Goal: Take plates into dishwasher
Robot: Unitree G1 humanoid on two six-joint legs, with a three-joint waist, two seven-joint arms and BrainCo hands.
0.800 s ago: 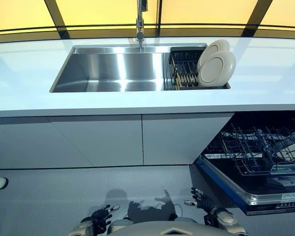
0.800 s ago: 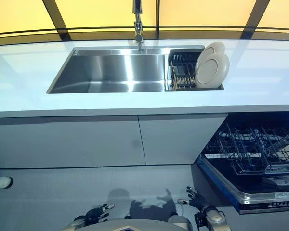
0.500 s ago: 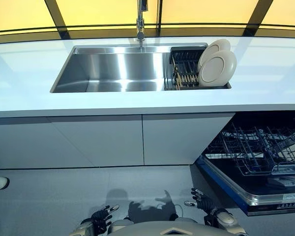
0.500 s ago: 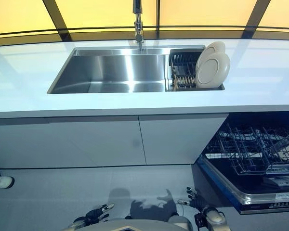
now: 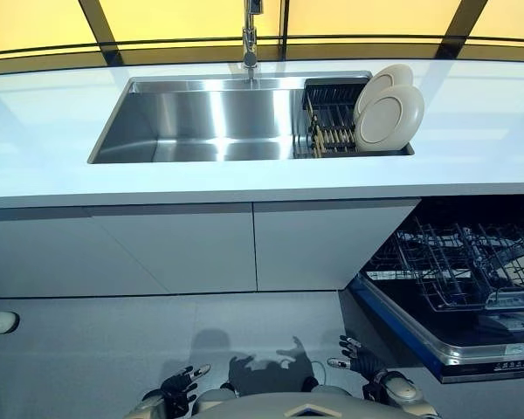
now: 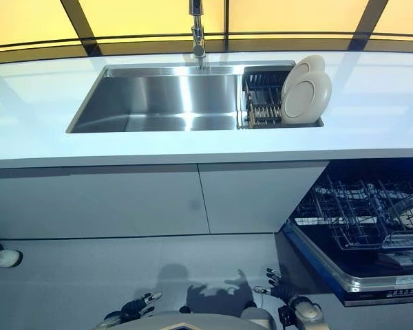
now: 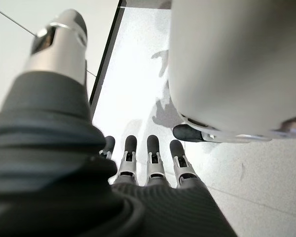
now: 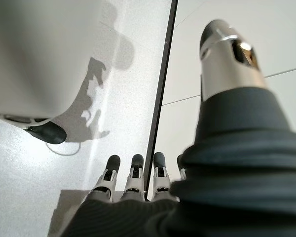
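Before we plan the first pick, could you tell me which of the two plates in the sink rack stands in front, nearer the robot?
The lower, fully visible plate; it overlaps the other plate, of which only the upper rim shows behind it.

Two cream plates (image 5: 387, 118) stand in a black wire rack (image 5: 330, 122) inside the shiny steel sink (image 5: 201, 118), which is set in a pale white surface (image 5: 52, 166). The cabinet doors (image 5: 201, 249) are light grey, the floor (image 5: 113, 349) a speckled grey. The dishwasher (image 5: 458, 340) has a dark wire basket and a blue-edged door.

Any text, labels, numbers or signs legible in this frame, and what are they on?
No legible text.
Open dishwasher door: a pale label strip at its front edge, print too small to read.
Cream round plates, steel sink, white countertop: no markings visible.
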